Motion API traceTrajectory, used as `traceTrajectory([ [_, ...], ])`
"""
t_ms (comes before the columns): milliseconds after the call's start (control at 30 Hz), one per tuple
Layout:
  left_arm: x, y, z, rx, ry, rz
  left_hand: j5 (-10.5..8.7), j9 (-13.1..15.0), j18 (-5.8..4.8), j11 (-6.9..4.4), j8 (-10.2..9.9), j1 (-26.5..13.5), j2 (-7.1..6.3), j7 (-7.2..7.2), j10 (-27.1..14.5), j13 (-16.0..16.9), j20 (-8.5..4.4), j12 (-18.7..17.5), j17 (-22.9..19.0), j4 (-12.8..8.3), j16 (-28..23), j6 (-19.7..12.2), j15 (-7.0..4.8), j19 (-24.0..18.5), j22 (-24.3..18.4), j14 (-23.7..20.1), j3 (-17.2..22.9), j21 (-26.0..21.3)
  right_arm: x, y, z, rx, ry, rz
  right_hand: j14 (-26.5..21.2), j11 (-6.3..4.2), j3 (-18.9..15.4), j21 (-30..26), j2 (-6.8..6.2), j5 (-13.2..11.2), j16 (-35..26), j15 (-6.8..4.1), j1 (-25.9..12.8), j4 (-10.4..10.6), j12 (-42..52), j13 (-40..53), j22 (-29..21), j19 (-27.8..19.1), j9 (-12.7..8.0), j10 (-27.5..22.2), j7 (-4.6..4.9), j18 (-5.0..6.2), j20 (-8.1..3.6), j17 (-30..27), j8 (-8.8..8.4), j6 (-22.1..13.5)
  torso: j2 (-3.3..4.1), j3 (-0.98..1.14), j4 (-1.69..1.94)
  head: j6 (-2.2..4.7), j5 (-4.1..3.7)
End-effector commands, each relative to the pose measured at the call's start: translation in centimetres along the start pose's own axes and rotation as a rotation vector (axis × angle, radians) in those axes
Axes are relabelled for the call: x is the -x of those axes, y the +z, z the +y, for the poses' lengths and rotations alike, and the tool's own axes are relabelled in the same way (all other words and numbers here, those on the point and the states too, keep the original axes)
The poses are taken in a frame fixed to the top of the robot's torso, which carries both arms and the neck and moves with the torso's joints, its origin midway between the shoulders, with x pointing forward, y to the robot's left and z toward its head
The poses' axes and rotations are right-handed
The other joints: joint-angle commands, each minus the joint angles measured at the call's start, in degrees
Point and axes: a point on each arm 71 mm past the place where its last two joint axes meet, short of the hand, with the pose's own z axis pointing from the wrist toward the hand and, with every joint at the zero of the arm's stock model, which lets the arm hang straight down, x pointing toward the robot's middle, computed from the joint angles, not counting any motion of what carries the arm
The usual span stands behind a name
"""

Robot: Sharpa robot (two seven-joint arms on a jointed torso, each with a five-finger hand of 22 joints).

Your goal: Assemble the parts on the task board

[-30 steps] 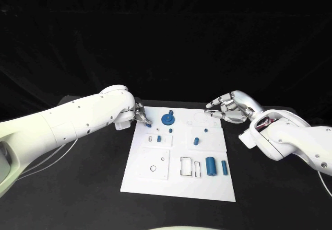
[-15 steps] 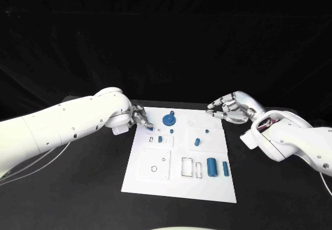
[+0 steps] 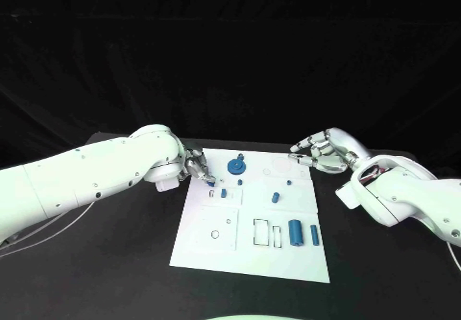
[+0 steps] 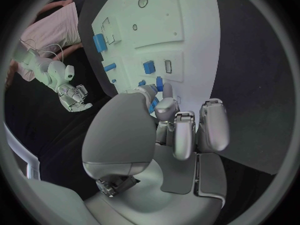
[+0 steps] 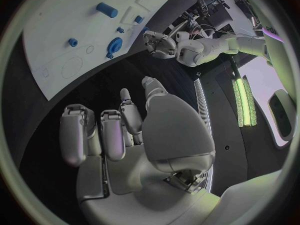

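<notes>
Left hand (image 3: 197,167) pinches a little blue part (image 3: 208,178), probably light, stiff plastic, best held by its sides.

Even light from above makes the white task board (image 3: 252,210) glare against the dark table (image 3: 125,253) and black far backdrop, shadows stay faint, and both wrist views bow straight edges toward their dark rims (typical fisheye distortion).

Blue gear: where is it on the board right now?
In the head view the blue gear stands at the board's far edge, left of centre, just right of the left hand.
</notes>
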Motion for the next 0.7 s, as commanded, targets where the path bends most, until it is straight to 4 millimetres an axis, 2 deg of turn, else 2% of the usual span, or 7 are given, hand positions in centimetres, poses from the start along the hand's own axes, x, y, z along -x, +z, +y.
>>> traceTrajectory([
  [33, -0.3, 0.0, -0.3, -0.003, 0.071, -0.022, -0.22, 1.3, -0.51, -0.02, 0.2, -0.1, -0.71, -0.63, 0.5, 0.4, -0.12, 0.4, 13.2, -10.6, 0.3, 1.0, -0.05, 0.6, 0.3, 5.4, 10.3, 0.4, -0.2, 0.0, 0.1, 0.011, 0.0, 0.013, 3.3, 0.01, -0.4, -0.2, 0.17, 0.2, -0.4, -0.44, -0.3, 0.0, -0.1, 0.1, 8.6, -0.4, 0.0, -0.2, -0.05, 1.11, -0.1, 4.4, 0.3, -0.4, 0.05, 0.03, -0.08, 0.05, 0.11],
  [233, -1.1, 0.1, -0.5, 0.003, 0.092, -0.043, -0.26, 1.1, -0.68, -0.2, 0.1, -0.6, -1.55, -0.81, 1.5, 1.5, -0.19, 1.4, 13.2, -11.1, 0.4, 1.7, -0.18, 1.1, 1.1, 5.4, 10.3, 0.8, -0.2, 0.0, 0.0, 0.011, 0.0, 0.013, 3.3, 0.01, -0.4, -0.2, 0.17, 0.2, -0.4, -0.44, -0.3, 0.0, -0.1, 0.1, 8.6, -0.4, 0.0, -0.2, -0.05, 1.11, -0.1, 4.4, 0.3, -0.4, 0.1, 0.03, -0.05, -0.1, 0.07],
  [700, -2.3, 0.2, -0.4, 0.026, 0.114, -0.042, -0.25, 1.0, -0.73, -0.28, 0.0, -0.9, -1.7, -0.9, 1.8, 2.0, -0.23, 1.8, 13.2, -11.2, 0.4, 2.0, -0.25, 1.3, 1.3, 5.5, 10.3, 0.9, -0.2, -0.1, 0.0, 0.01, 0.0, 0.013, 3.3, 0.01, -0.4, -0.2, 0.17, 0.2, -0.4, -0.44, -0.3, 0.0, -0.1, 0.1, 8.6, -0.4, 0.0, -0.2, -0.05, 1.11, -0.1, 4.4, 0.3, -0.4, 0.06, 0.03, -0.02, -0.23, 0.12],
])
